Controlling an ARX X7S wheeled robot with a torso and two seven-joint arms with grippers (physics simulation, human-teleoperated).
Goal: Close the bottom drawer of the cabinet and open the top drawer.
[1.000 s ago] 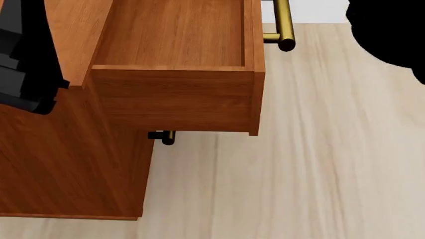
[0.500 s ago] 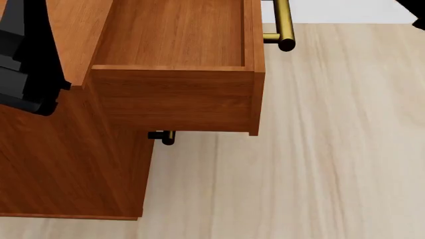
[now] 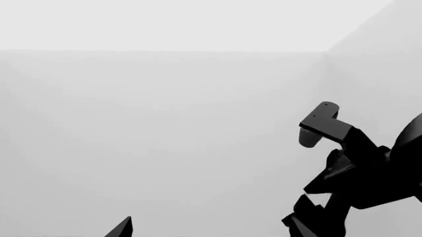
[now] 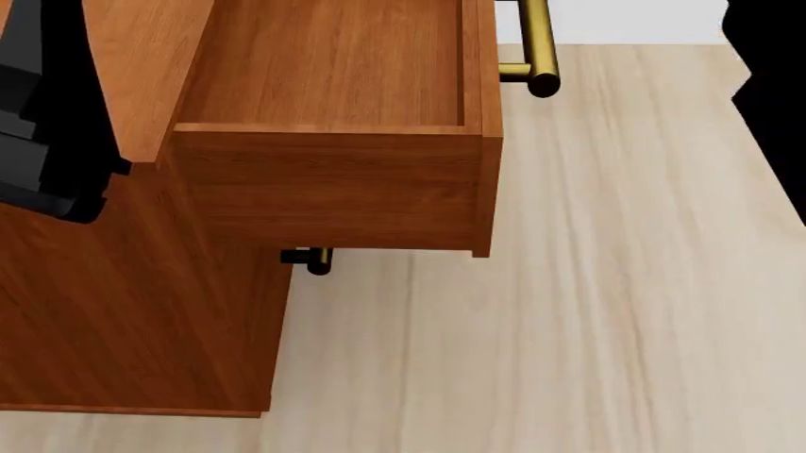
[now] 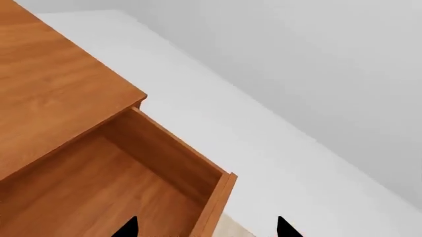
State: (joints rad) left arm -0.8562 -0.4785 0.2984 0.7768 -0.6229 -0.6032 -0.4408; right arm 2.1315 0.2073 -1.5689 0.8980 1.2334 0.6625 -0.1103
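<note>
While the top drawer stands pulled well out of the cabinet, both arms hang clear of it. In the head view the drawer's inside is an open wooden box, its brass bar handle reaching out over the pale plank floor. Below the drawer's front edge only a short brass end of a lower handle peeks out, close against the cabinet face; the drawer above hides whether it belongs to the middle or the bottom drawer, and the bottom drawer itself cannot be made out.

The right wrist view looks down past the right gripper, whose two dark fingertips show only at the picture's edge, set apart with nothing between them. The open drawer's inside and its side wall lie beyond and under those jaws, not touching them, and the cabinet's flat top lies farther off on the same side.

The left gripper faces a blank grey wall; both tips show at the picture's bottom edge, so its jaws are apart. A dark arm segment with a grey bracket stands off to one side of them.
</note>
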